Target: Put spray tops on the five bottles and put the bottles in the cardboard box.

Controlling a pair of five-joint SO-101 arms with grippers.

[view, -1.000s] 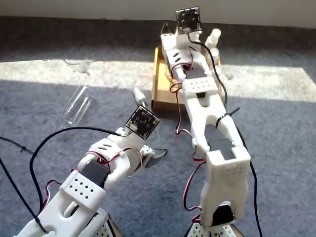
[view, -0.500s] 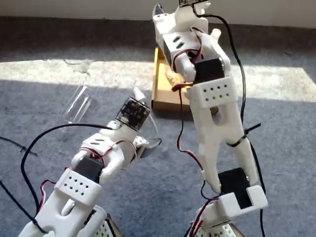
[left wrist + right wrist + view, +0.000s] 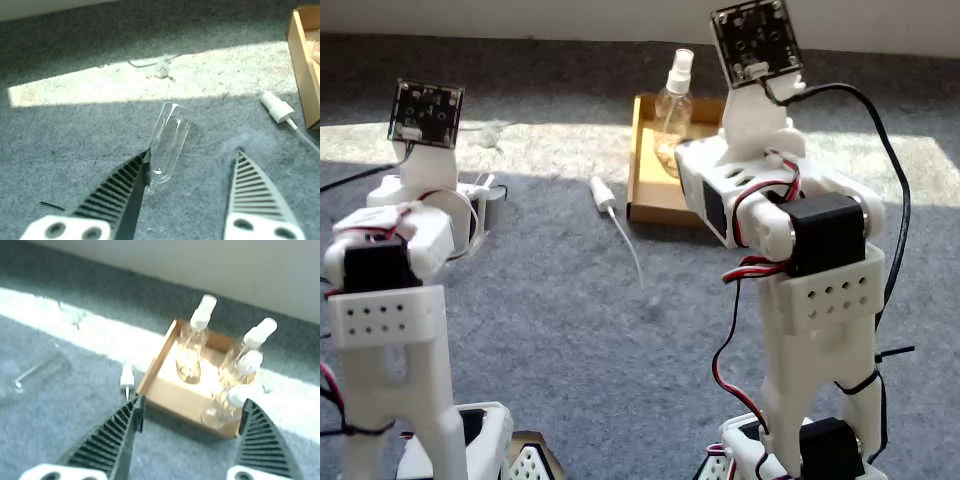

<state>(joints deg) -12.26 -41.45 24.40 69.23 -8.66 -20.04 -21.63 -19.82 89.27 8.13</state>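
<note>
Already boxed: four capped bottles (image 3: 192, 347) stand upright in the cardboard box (image 3: 155, 374), three close together and one a little apart.
Fifth bottle: a bare bottle (image 3: 170, 136) lies on its side on the grey carpeted surface (image 3: 75, 130), well apart from the box, with its open neck pointing toward the left arm.
Spray top (image 3: 276, 106): loose on the surface between the bare bottle and the box, nearer the box, its thin tube trailing behind it.
Left end effector (image 3: 192, 152): spread wide and holding nothing. It hangs above the bare bottle with one fingertip over the neck end, apparently lined up to pick that bottle up.
Right end effector (image 3: 192, 402): spread and empty, raised high over the box's near wall with the spray top just beside its line. This looks like the arm better placed to fetch the top.
Task standing: four of five appear finished. The last bottle needs its top, then a spot in the box's free corner.
Risk: the round, clear bottle may roll out of a pinch, and the tube must be threaded into a narrow neck.
</note>
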